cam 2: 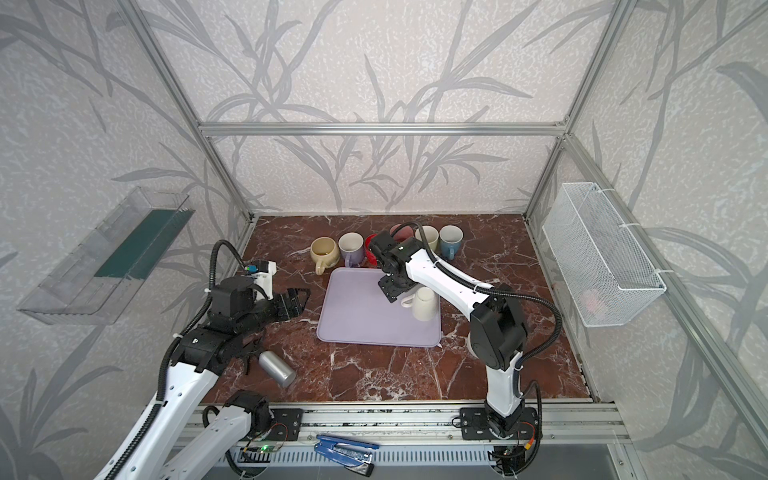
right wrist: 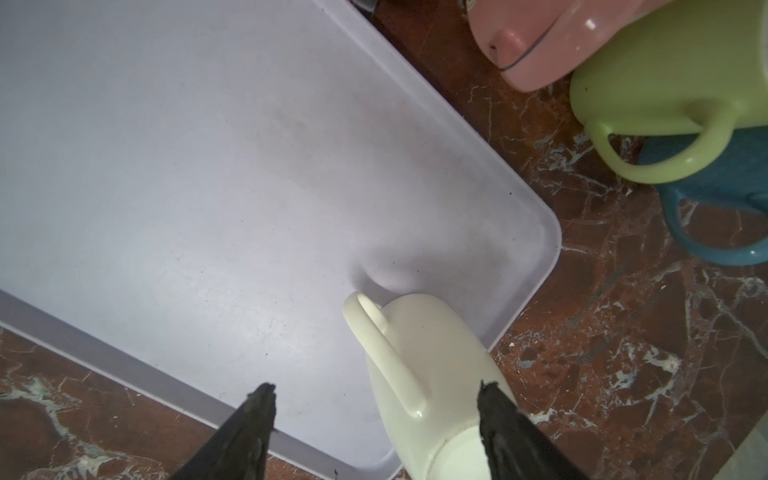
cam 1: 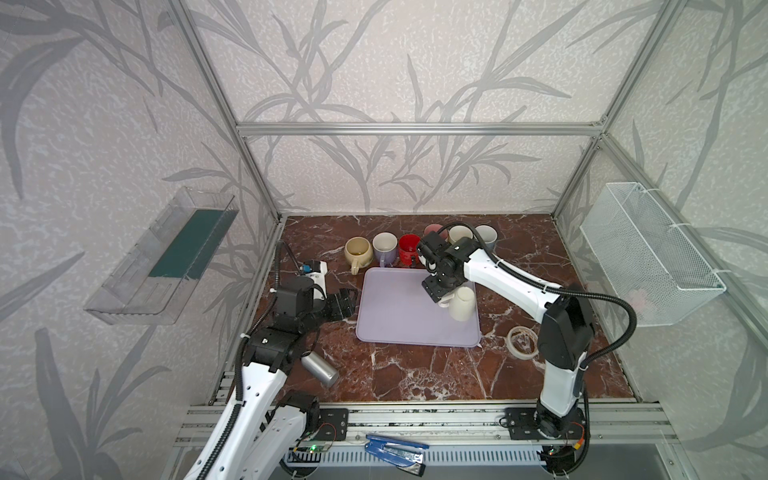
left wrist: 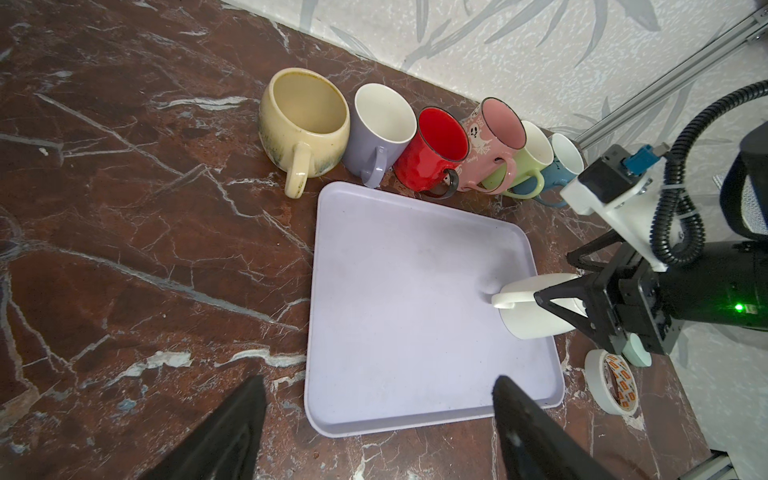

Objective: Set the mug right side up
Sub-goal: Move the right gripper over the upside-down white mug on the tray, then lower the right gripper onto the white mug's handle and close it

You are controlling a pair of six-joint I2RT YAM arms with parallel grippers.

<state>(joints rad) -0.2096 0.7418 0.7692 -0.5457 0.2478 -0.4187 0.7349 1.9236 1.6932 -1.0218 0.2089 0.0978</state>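
Observation:
A cream mug (cam 1: 462,305) (cam 2: 426,305) stands upside down, base up, near the right edge of the lavender tray (cam 1: 395,316) (cam 2: 361,320). Its handle points left. My right gripper (cam 1: 441,296) (cam 2: 400,293) hovers low over the mug's handle side, open. In the right wrist view the mug (right wrist: 428,353) lies between the fingers of the right gripper (right wrist: 377,388), closer to one fingertip (right wrist: 492,399) and well apart from the opposite one. My left gripper (cam 1: 347,300) (cam 2: 297,301) (left wrist: 380,386) is open and empty, just off the tray's left edge.
Several upright mugs line the back: yellow (cam 1: 358,251), lavender (cam 1: 384,247), red (cam 1: 409,248), pink (left wrist: 494,141), green (left wrist: 523,166), blue (cam 2: 451,241). A tape roll (cam 1: 523,340) lies right of the tray. A silver can (cam 1: 319,368) lies at front left.

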